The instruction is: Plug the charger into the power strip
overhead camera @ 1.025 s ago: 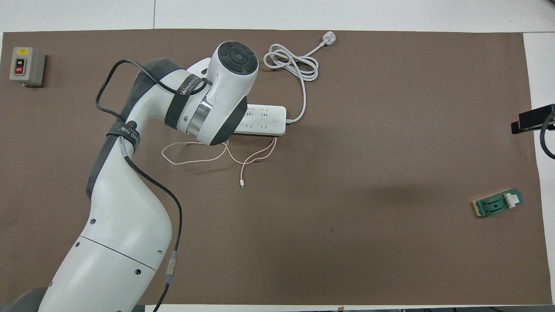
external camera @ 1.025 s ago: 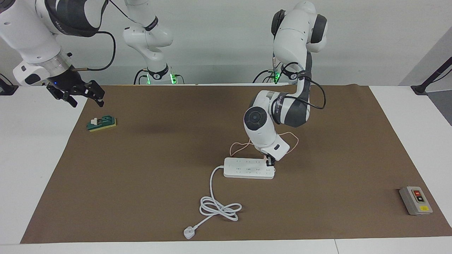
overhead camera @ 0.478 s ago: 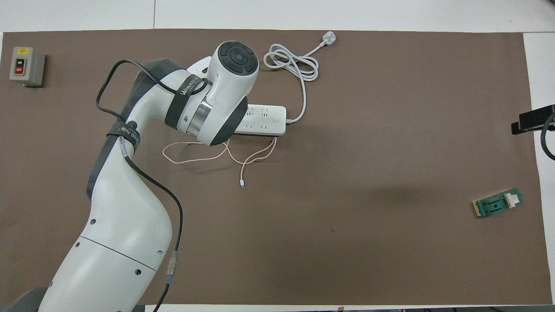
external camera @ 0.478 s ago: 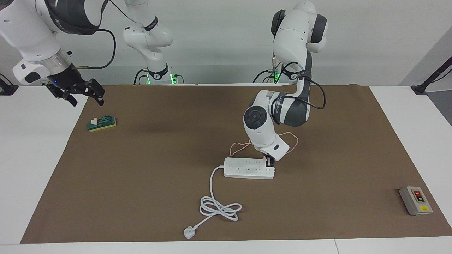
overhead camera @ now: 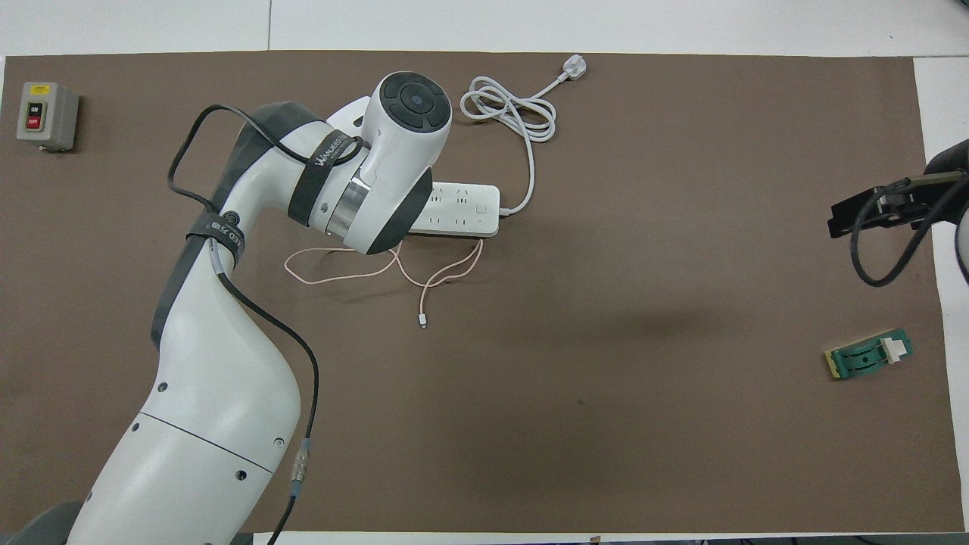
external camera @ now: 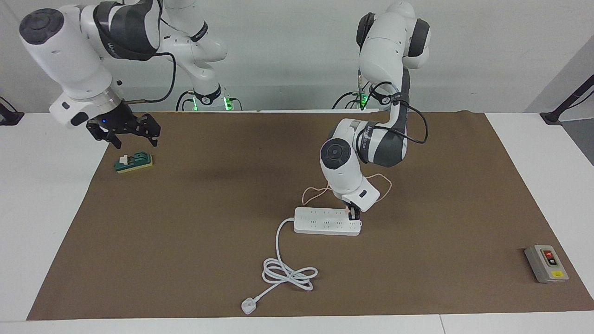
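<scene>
While my right gripper [external camera: 134,135] hangs with fingers spread over the green-and-yellow block [external camera: 134,163], my left gripper [external camera: 355,214] pinches what seems the pink charger [external camera: 349,210] at the power strip [external camera: 325,221], its cable [overhead camera: 356,272] lying nearer to me.

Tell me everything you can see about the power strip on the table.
The power strip is a long white bar, plastic by its look, with two rows of sockets, lying flat on the brown mat near the table's middle. A thick white cord leaves one end, loops, and ends in an unplugged three-pin plug. The left gripper, shut, is down at the other end, with pale pink showing there.
</scene>
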You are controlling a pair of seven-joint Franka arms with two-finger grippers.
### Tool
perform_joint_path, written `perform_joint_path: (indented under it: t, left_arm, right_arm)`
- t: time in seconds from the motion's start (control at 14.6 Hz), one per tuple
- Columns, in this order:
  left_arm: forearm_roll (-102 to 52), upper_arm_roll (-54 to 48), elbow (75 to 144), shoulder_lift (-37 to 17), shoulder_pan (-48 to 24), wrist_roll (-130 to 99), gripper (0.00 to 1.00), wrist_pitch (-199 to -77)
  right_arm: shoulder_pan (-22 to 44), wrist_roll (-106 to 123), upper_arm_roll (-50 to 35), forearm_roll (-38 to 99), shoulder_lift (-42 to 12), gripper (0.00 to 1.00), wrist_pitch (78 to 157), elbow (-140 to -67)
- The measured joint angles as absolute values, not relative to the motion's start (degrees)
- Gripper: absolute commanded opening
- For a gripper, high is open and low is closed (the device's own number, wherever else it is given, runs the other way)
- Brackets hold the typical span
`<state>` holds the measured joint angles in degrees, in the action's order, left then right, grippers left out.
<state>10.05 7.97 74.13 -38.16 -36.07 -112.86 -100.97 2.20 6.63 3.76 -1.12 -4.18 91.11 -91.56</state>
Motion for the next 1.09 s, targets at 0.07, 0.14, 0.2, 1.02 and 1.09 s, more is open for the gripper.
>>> perform_joint_path:
  t: [0.07,0.14,0.2,1.02,1.09]
  left_arm:
    - [10.1,8.0,74.2,-38.1,-36.1,-112.9,0.0,-101.1]
    - [10.1,8.0,74.4,-38.0,-36.1,-112.9,0.0,-101.4]
    - [10.1,8.0,74.7,-37.8,-36.1,-112.9,0.0,-101.7]
    - [10.1,8.0,78.5,-35.6,-36.1,-112.9,0.0,-103.7]
    - [10.1,8.0,78.5,-35.6,-36.1,-112.9,0.0,-103.8]
  right_arm:
    - [2.5,6.0,3.6,-1.4,-4.2,1.0,91.0,-91.5]
    - [2.5,5.9,4.0,-1.4,-4.2,1.0,90.9,-91.4]
    - [2.1,5.9,4.8,-1.4,-4.1,1.0,90.8,-91.2]
    - [1.1,6.8,10.7,1.3,-2.6,1.0,90.5,-90.2]
    - [1.4,6.8,10.7,1.3,-2.5,1.0,90.5,-90.1]
